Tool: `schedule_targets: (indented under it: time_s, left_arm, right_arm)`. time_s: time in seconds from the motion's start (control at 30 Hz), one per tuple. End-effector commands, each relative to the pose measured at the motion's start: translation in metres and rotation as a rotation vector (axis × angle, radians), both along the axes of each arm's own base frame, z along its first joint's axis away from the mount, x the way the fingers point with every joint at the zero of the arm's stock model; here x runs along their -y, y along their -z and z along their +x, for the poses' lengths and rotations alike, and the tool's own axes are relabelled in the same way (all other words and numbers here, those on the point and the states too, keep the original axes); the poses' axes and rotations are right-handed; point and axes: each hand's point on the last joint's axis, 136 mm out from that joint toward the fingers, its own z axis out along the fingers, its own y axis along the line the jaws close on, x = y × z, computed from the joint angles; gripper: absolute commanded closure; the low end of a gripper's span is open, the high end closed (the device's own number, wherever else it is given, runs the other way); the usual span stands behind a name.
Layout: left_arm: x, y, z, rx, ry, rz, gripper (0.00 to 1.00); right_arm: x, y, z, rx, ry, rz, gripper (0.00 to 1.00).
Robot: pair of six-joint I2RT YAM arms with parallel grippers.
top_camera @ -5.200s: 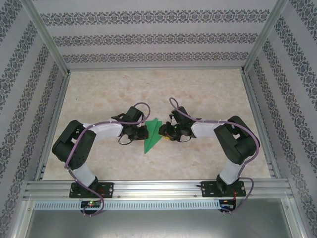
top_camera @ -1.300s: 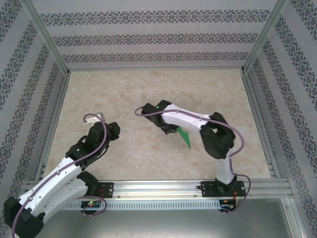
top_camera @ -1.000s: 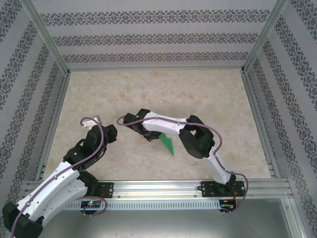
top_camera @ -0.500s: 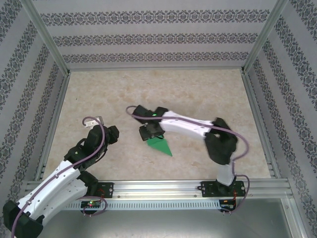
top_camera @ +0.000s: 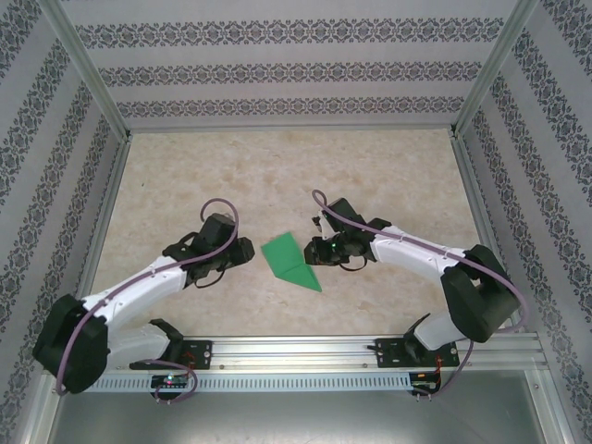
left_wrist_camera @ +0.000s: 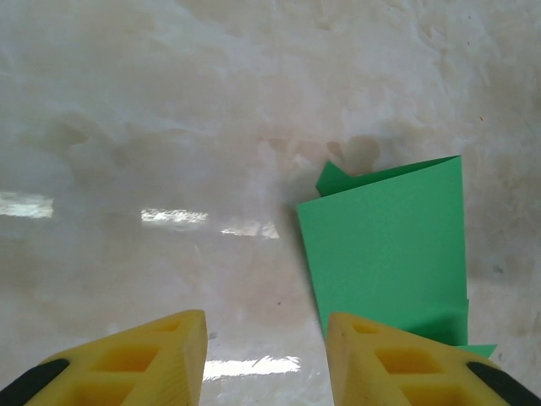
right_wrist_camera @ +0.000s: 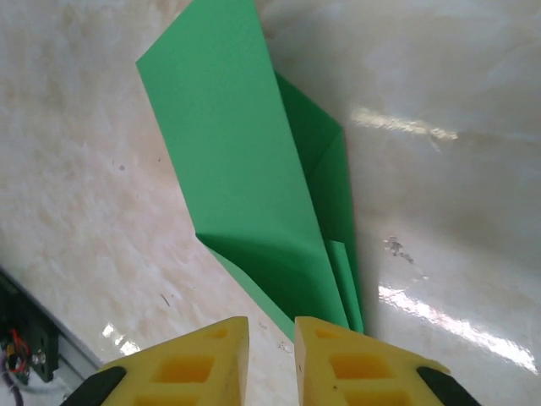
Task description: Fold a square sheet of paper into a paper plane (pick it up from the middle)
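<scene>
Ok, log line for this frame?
folded green paper: lying on table, unheld | left fingers: open, beside it | right fingers: narrow gap, at its edge

I'm working in a lab test cell: aluminium frame (top_camera: 88,74), patterned panel walls (top_camera: 296,69), mounting rail (top_camera: 296,350) along the table (top_camera: 388,166).

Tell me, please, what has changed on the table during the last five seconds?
The right gripper carried the green paper plane off to the right, brought it back to the middle, let it go and drew back; its jaws are narrowly open and empty. The left gripper withdrew toward its base, then returned beside the plane, open. The plane lies on the table near where it began.
</scene>
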Motion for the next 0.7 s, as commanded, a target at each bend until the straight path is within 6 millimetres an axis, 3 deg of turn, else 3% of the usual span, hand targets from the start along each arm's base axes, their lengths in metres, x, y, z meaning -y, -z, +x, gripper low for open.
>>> schedule_targets:
  time_s: [0.0, 0.03, 0.17, 0.27, 0.4, 0.67]
  left_arm:
    - [0.034, -0.009, 0.008, 0.016, 0.103, -0.067, 0.57]
    - [0.039, -0.006, 0.008, 0.001, 0.116, -0.065, 0.57]
    - [0.055, 0.007, 0.006, -0.046, 0.173, -0.03, 0.59]
    - [0.062, 0.012, 0.005, -0.062, 0.182, -0.033, 0.59]
    - [0.06, 0.016, 0.006, -0.066, 0.163, -0.01, 0.6]
    - [0.057, 0.019, 0.005, -0.072, 0.158, 0.012, 0.6]
  right_arm:
    - [-0.013, 0.002, -0.001, -0.027, -0.039, 0.076, 0.71]
    - [-0.013, 0.004, -0.003, -0.038, -0.044, 0.066, 0.65]
    - [0.0, 0.021, 0.002, -0.024, -0.047, -0.054, 0.63]
    - [-0.002, 0.022, 0.005, -0.016, -0.07, -0.062, 0.62]
    - [-0.005, 0.028, 0.009, -0.031, -0.07, -0.057, 0.6]
    - [-0.016, 0.041, 0.018, -0.087, 0.02, 0.029, 0.66]
